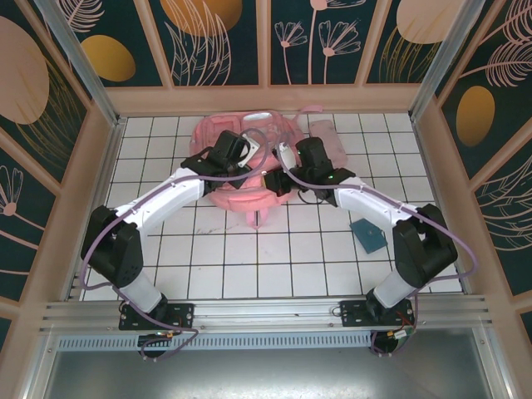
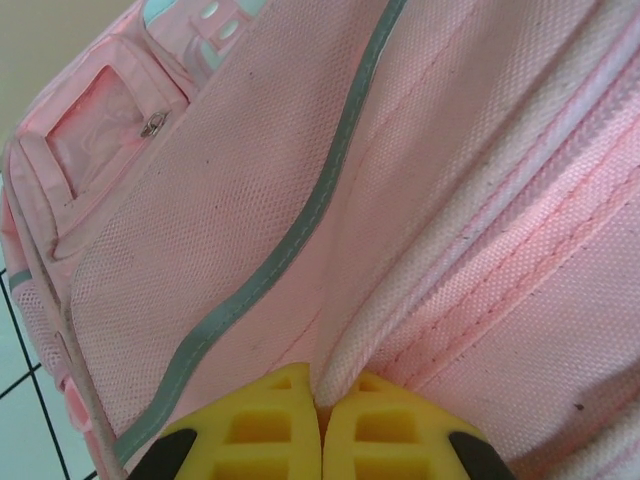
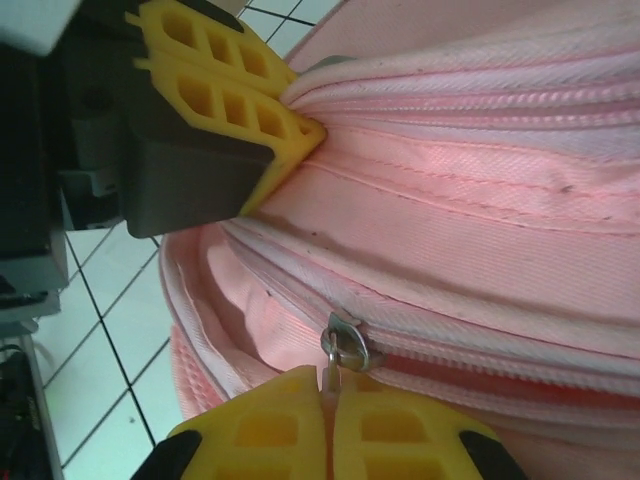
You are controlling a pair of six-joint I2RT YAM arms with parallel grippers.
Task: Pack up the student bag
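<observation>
The bag lies at the far middle of the table. Your left gripper pinches a fold of it; your right gripper is clamped on the zipper pull. Draw it straight along the zipper while the left braces the fabric taut.

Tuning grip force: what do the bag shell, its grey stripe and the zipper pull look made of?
Student bag shell: woven synthetic-looking fabric, matte pink; a fine grid weave shows. Stripe: smooth grey tape, stitched on, possibly reflective. Zipper pull: metal, judging by its silvery shine. Zipper tape: ribbed woven textile, paler pink.
</observation>
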